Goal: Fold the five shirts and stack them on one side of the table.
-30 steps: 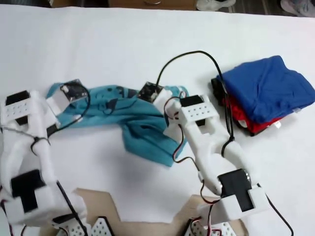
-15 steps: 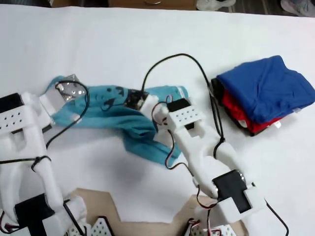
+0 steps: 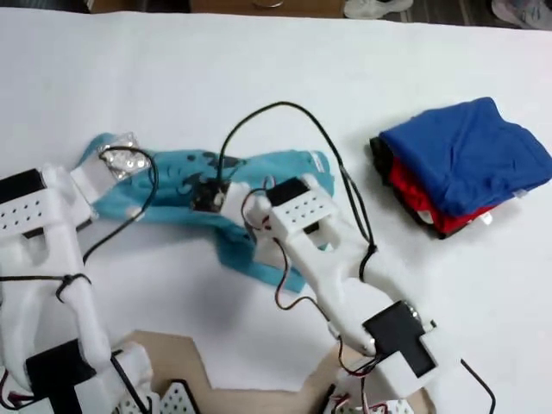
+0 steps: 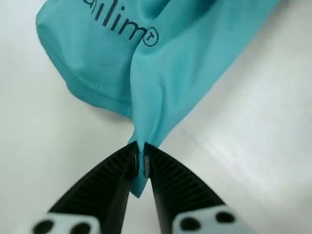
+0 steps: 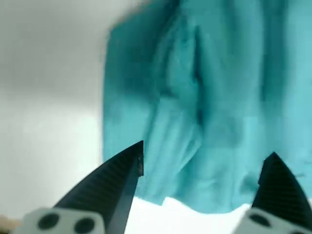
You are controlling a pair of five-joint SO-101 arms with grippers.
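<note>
A white cloth-covered tabletop [image 3: 259,78] spreads under both white arms. A crumpled teal cotton shirt with dark print [image 3: 177,177] lies stretched across its middle, near the arms, one part trailing down toward them. The left end effector [image 4: 140,163] is clenched on a thin pinched fold at one end of that shirt, and the cloth fans out from its black ribbed fingers [image 4: 170,180]; in the high view it [image 3: 116,159] sits at the shirt's end nearest the left arm. The right end effector [image 5: 205,157] is released, its jaws spread wide over the rumpled teal cloth; in the high view it [image 3: 207,194] is over the shirt's middle. Well apart, toward the right arm's side, sits a stack of folded shirts: a royal blue one [image 3: 470,151] on top, a red one [image 3: 414,198] beneath, and a black edge [image 3: 379,151] showing beside them. A brown cardboard piece [image 3: 172,358] lies by the arm bases.
</note>
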